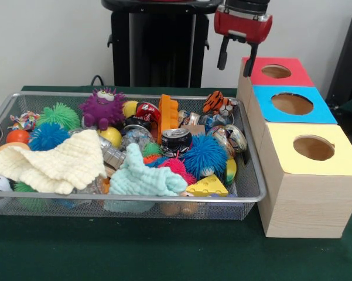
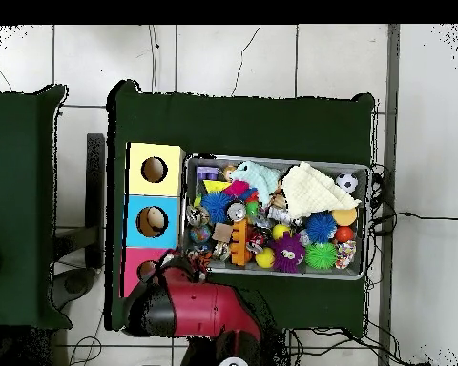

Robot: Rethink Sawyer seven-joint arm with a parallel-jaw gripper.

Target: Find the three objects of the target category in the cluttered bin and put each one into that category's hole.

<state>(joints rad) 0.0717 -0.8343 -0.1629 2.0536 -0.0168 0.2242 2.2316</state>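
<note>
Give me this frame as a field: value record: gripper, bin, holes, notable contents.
gripper: gripper, open, empty, hanging above the table between bin and red-topped box
bin: wire mesh bin on green cloth, packed full
boxes: three wooden boxes beside the bin, tops red, blue, yellow, one round hole each
cloths: cream knit cloth; mint cloth
toys: purple fuzzy monster; blue spiky ball; cheese wedge
</note>
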